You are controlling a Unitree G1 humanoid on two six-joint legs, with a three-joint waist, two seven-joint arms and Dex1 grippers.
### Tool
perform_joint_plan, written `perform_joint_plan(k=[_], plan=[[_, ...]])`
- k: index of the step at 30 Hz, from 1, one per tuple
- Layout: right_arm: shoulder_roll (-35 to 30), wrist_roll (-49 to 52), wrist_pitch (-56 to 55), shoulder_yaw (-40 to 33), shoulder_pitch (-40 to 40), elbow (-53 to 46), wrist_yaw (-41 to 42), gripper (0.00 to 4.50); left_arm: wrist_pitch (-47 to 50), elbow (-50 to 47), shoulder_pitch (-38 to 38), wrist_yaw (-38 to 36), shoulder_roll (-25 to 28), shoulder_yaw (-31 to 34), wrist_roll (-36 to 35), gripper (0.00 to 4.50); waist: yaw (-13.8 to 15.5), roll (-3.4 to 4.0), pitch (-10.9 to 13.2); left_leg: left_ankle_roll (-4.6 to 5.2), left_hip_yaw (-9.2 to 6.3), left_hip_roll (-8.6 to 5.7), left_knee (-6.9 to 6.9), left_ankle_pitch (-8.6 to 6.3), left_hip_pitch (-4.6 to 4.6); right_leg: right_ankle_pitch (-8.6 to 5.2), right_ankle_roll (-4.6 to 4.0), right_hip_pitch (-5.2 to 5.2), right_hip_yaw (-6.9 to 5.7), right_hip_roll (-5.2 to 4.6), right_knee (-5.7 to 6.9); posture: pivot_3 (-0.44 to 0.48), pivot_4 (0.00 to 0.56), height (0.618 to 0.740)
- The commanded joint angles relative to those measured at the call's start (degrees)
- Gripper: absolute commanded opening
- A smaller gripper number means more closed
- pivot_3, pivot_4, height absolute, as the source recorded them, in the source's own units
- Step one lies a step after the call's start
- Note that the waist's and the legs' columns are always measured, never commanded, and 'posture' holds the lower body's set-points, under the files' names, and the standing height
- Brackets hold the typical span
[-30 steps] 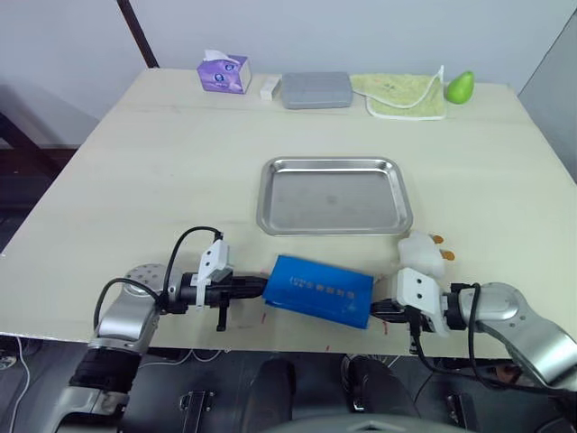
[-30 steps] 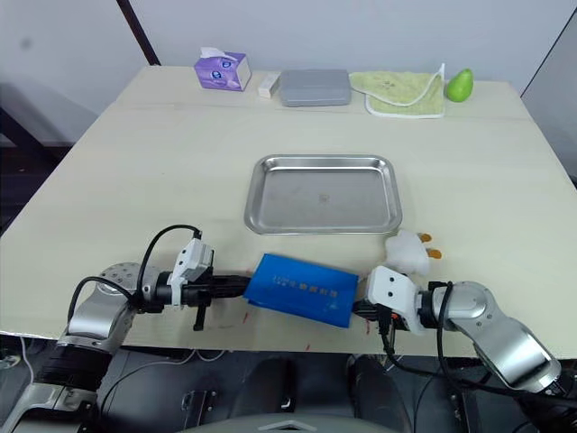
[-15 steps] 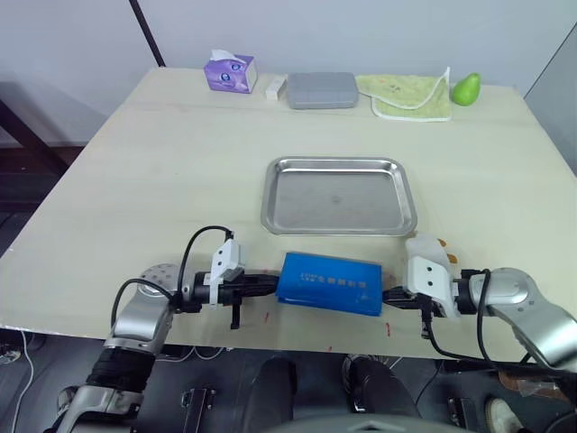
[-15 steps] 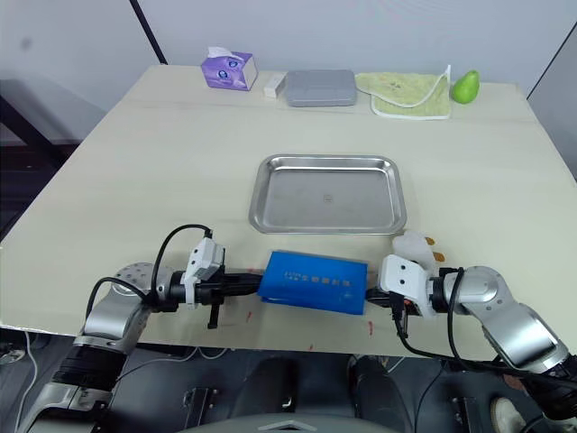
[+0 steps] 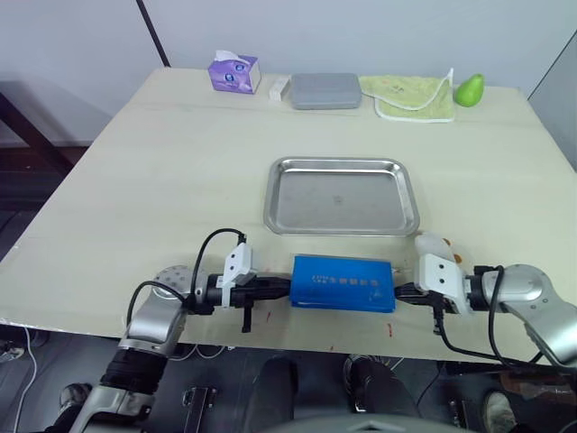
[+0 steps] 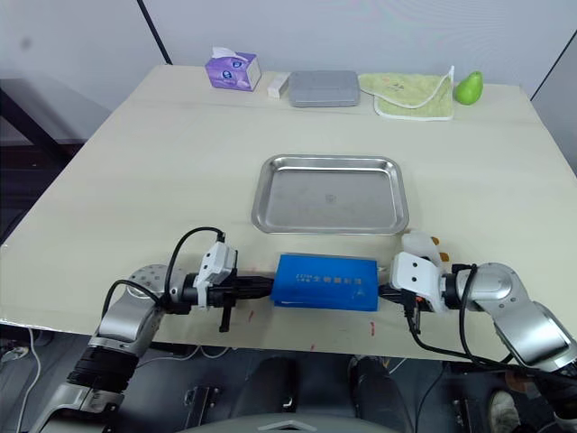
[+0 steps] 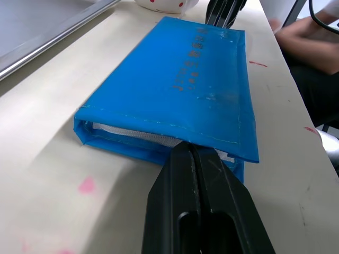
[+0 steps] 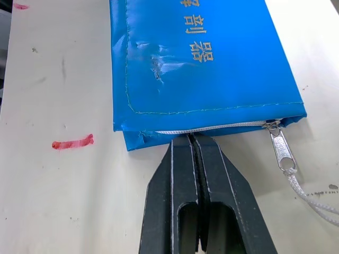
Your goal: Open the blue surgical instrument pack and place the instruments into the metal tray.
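The blue surgical instrument pack (image 5: 343, 282) lies flat near the table's front edge, parallel to it and just in front of the metal tray (image 5: 341, 196), which holds nothing. My left gripper (image 7: 189, 147) is shut on the pack's left end. My right gripper (image 8: 190, 137) is shut on its right end, just under the closed white zip. The zip pull (image 8: 280, 148), with a white cord, hangs beside that gripper. The instruments are hidden inside the pack. In the head view the left gripper (image 5: 287, 287) and right gripper (image 5: 398, 290) face each other across the pack.
A white toy (image 5: 433, 248) sits by my right wrist, off the tray's front right corner. Along the far edge stand a purple tissue box (image 5: 234, 72), a grey box (image 5: 325, 90), a yellow-green cloth (image 5: 413, 95) and a green pear (image 5: 468, 89). Red marks (image 8: 72, 143) dot the table's front.
The pack has turned from slanted to parallel with the table's front edge, both grippers moving with its ends. The camera has also shifted.
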Motion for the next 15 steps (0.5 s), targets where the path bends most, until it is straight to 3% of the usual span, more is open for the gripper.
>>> perform_joint_plan(k=[1,8,11,14,15], plan=[[-0.2,0.0,-0.5,-2.4,0.6,-0.2,-1.0,0.0,-0.6,-0.6,1.0,-0.3,-0.1,-0.9,-0.2,0.03,0.0,0.0,0.0,0.0,0.0,0.0,0.0,0.0,0.0,0.0,0.0,0.0,0.0,0.0,0.0,0.0,0.15,0.74],[-0.5,4.6,0.4,-9.6,5.5,-1.9,-1.4,0.0,0.0,0.0,3.2,-1.6,2.1,3.8,-4.5,0.03,-0.4,0.04,0.0,0.0,-0.02,0.03,-0.03,0.0,0.01,-0.01,-0.01,-0.02,-0.01,0.04,0.01,0.0,0.15,0.74],[-0.3,10.4,0.8,-16.6,11.1,-3.4,0.6,0.0,1.1,0.7,4.5,-2.6,4.1,7.1,-7.1,0.03,-0.3,0.04,0.0,0.0,-0.04,0.04,-0.04,0.0,0.0,-0.01,-0.02,-0.03,-0.01,0.06,0.02,0.0,0.15,0.74],[1.2,15.6,0.5,-23.2,15.6,-4.2,1.3,0.74,2.2,0.8,6.2,-4.2,6.3,10.0,-9.6,0.73,-0.4,0.04,0.0,0.0,-0.04,0.06,-0.06,0.0,0.0,-0.01,-0.02,-0.02,-0.03,0.06,0.0,0.0,0.15,0.74],[1.2,16.5,0.0,-25.0,17.1,-4.5,2.0,1.25,2.8,0.7,6.7,-4.4,6.8,11.0,-10.4,1.18,-0.4,0.05,0.0,0.0,-0.03,0.06,-0.06,0.0,0.01,-0.01,-0.01,-0.02,-0.02,0.06,0.0,0.0,0.15,0.74]])
